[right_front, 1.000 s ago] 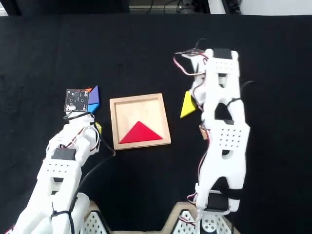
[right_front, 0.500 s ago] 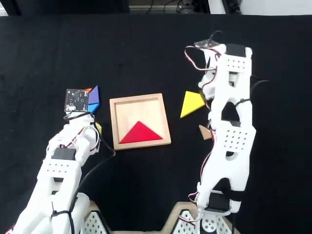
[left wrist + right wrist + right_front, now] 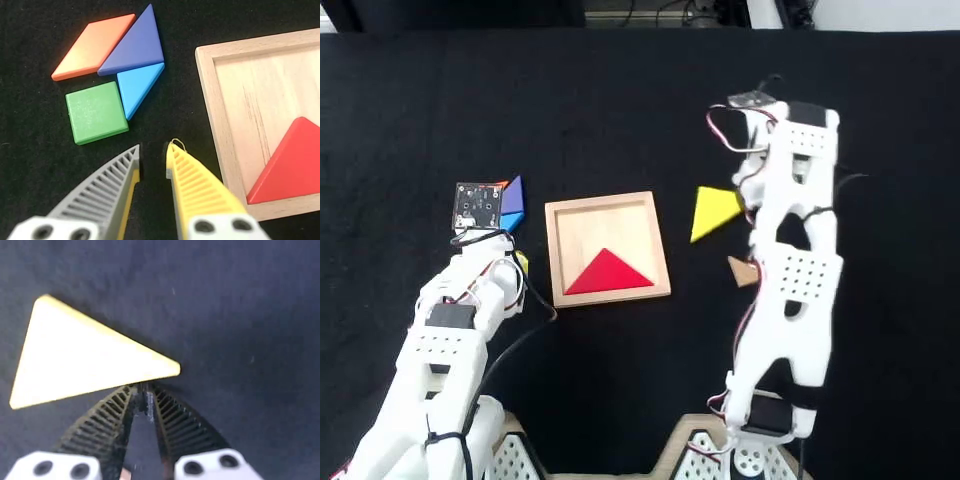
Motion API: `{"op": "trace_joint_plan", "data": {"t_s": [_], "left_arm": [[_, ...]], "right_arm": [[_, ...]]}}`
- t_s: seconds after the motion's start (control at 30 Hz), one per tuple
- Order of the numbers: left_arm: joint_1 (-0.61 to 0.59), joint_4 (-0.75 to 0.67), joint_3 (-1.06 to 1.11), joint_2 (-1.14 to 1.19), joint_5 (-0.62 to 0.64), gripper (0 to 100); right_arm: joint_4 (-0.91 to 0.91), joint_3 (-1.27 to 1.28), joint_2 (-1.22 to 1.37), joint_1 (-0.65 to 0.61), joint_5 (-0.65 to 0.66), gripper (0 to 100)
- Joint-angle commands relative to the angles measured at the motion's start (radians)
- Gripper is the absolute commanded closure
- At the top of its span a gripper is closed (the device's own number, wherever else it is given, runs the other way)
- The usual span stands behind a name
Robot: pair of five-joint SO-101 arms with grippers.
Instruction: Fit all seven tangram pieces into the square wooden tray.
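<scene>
Right jaws together, tips just beside the yellow triangle (image 3: 85,355)

arms (image 3: 788,290): white perforated shells | cables (image 3: 728,128): thin loose loops | left claw (image 3: 152,150): ribbed — grey finger (image 3: 107,195), yellow finger (image 3: 197,190)

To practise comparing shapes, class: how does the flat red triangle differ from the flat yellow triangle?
The flat red triangle lies inside the square wooden tray, its long edge along the wall nearest the arms; the flat yellow triangle lies outside, on the black table to the tray's right. The right gripper sits at the yellow triangle's edge; neither gripper touches the red one. Both lie flat.
</scene>
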Motion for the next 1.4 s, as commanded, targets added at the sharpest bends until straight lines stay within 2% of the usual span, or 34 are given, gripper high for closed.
{"op": "trace_joint_plan", "data": {"t_s": [0.0, 0.2, 0.5, 0.7, 0.9, 1.03, 1.2, 1.37], "left_arm": [[0.010, -0.018, -0.008, -0.009, 0.003, 89], [0.010, -0.018, -0.008, -0.009, 0.003, 89], [0.012, -0.018, -0.008, -0.009, 0.003, 89], [0.012, -0.018, -0.008, -0.009, 0.003, 89], [0.012, -0.018, -0.008, -0.009, 0.003, 89], [0.012, -0.018, -0.008, -0.009, 0.003, 89], [0.012, -0.018, -0.008, -0.009, 0.003, 89], [0.012, -0.018, -0.008, -0.009, 0.003, 89]], "right_arm": [[0.012, -0.171, 0.042, -0.094, -0.002, 98.5], [0.081, -0.283, 0.120, -0.198, 0.074, 98.6], [0.086, -0.321, 0.021, -0.115, 0.052, 98.7], [0.086, -0.314, -0.007, -0.212, -0.091, 98.0], [0.091, -0.285, -0.071, -0.256, -0.460, 77.5], [0.091, -0.127, -0.189, -0.338, -0.543, 77.0], [0.044, 0.059, -0.251, -0.402, -0.718, 76.9], [-0.011, 0.076, -0.226, -0.402, -0.743, 76.7]]}}
